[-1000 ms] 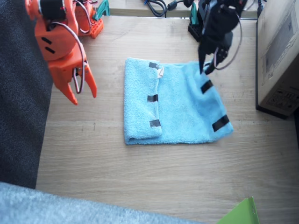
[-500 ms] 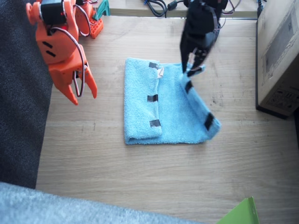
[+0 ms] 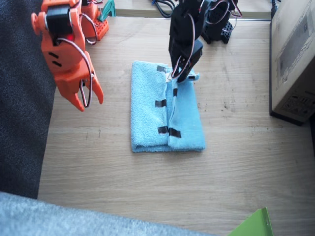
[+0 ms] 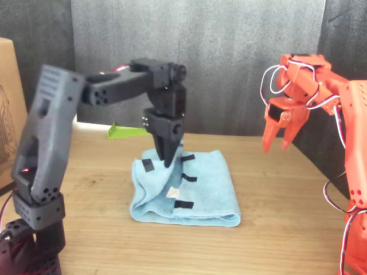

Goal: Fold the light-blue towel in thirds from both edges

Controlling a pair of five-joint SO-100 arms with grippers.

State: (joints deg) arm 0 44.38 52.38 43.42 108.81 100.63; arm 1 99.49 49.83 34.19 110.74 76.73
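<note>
I have the left gripper (image 3: 180,73) pinching a corner of the light-blue towel (image 3: 162,115), whose second taped edge (image 3: 174,113) lies just below it, meeting the first fold. Releasing and flattening remain, I judge. Farther off, the right gripper (image 3: 86,98) hovers spread, empty.

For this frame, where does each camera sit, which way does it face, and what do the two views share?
Fixed view: high above the table, looking down on the fluffy light-blue terry towel; orange right gripper and black left gripper show.
Front view: low at the table's opposite edge, looking level across; black left arm and orange right arm show.
Shared: towel, black tape strips, both grippers.
</note>
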